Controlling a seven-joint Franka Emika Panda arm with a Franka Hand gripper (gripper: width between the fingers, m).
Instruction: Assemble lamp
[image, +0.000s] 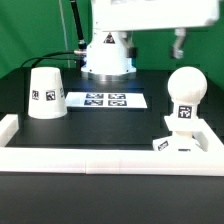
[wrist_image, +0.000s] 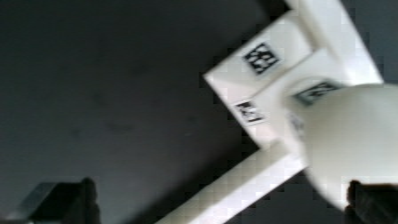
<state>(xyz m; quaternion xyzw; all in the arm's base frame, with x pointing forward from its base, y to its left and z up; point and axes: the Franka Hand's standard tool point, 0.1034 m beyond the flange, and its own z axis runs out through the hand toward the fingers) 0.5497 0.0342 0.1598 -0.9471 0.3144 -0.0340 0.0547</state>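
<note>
1. Spread apart and empty, the jaws of the gripper (image: 179, 43) hang above the bulb (image: 186, 91).
2. One bulb stands upright in one base block (image: 176, 141), at the exterior view's right.
3. One shade (image: 45, 94) sits apart, left of the marker board (image: 105, 99).
4. Printing consists only of square tags and a triangular warning label on the robot's base; no words are readable.

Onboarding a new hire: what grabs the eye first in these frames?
The ball bulb standing upright in the square base, at the exterior view's right by the border rail. Then the cone shade, alone at the left beside the marker board. The gripper hangs above the bulb, holding nothing.
</note>
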